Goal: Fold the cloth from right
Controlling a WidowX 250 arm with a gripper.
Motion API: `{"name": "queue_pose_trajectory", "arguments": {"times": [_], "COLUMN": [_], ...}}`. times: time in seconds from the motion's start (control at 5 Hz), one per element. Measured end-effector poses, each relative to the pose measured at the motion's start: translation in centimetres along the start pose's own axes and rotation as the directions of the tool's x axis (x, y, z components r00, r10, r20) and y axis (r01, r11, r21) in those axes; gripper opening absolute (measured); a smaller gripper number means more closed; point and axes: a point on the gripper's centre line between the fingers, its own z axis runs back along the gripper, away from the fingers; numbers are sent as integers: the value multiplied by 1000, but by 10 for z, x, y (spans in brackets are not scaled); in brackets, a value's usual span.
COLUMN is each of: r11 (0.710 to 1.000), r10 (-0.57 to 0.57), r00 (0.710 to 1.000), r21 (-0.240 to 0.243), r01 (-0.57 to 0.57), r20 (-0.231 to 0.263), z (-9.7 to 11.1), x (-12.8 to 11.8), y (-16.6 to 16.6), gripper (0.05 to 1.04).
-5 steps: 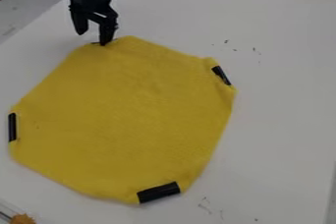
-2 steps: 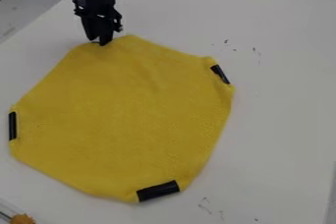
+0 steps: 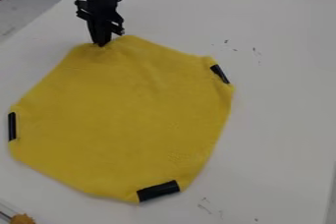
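gripper [image 3: 101, 44] is pinching the yellow cloth [image 3: 125, 120] at its far edge.
its fingers are closing together on the rim, and the fold is seemingly just beginning, so the arm is needing a firm bite before any lift; a good move is raising the edge gently, then carrying it low across the cloth, since hurrying is risking a slip or dragging the whole piece along. the cloth is lying nearly flat on the white table [image 3: 282, 95], spreading in a rough many-sided shape with blunted corners, faintly wrinkling near the grip, while black strips are marking its edges: one [image 3: 220, 73] at the view's right, one [image 3: 12, 126] at the left, and a wider one [image 3: 158, 191] at the bottom.
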Motion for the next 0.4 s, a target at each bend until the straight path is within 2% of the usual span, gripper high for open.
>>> {"name": "queue_pose_trajectory", "arguments": {"times": [0.2,0.4], "r11": [1000,996], "r10": [6,17], "r00": [1000,995], "r21": [22,85], "r01": [-7,-25], "r20": [22,94], "z": [4,27], "x": [-4,-7], "y": [0,3], "gripper": [54,54]}}
